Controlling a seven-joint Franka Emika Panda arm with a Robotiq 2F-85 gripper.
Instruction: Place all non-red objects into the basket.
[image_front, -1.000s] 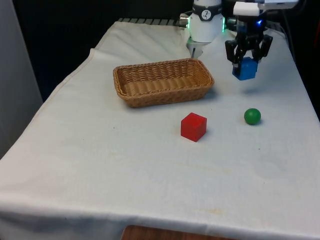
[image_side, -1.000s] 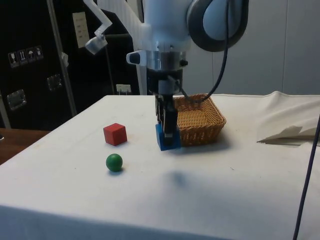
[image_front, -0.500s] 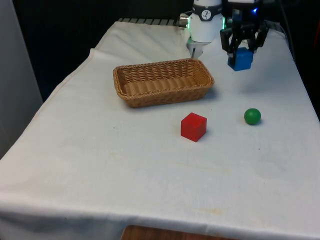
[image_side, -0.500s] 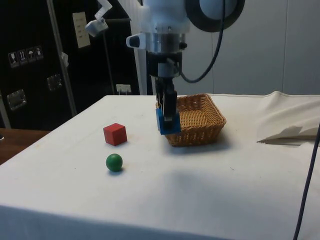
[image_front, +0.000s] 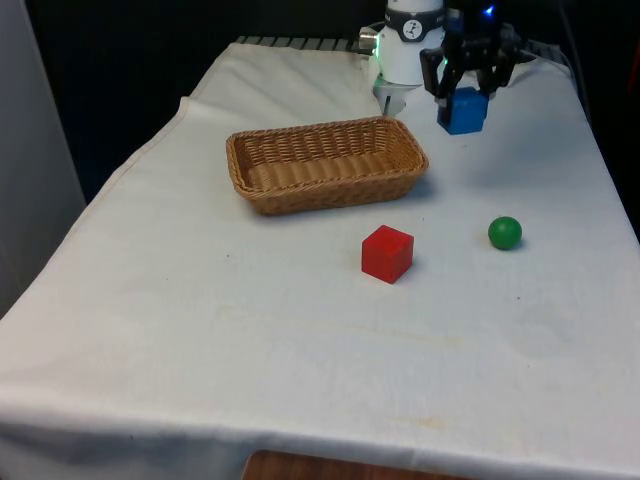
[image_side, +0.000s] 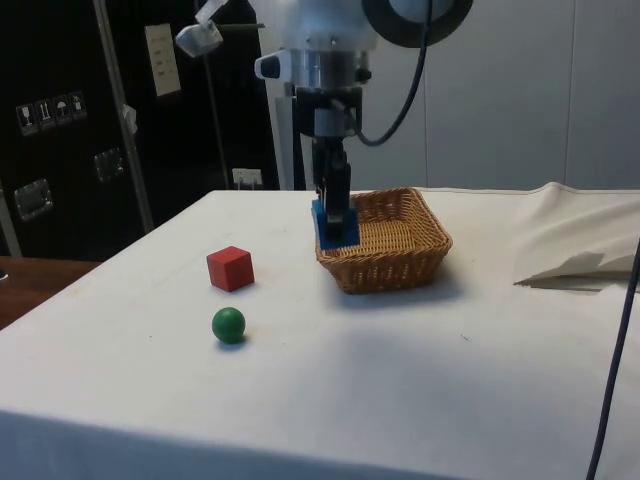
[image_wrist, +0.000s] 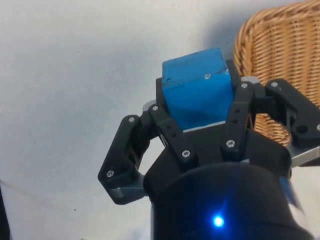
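While claw (image_wrist: 200, 107) pinches blue cube (image_wrist: 197, 92), side view suggests basket (image_side: 395, 245) overlap.

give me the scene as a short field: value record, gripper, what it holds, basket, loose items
gripper: shut on the blue cube, raised above the table
blue cube: held in the air beside the basket, not over it yet
basket: wicker, nothing seen inside
green ball: on the cloth, apart from the basket
red cube: on the cloth in front of the basket
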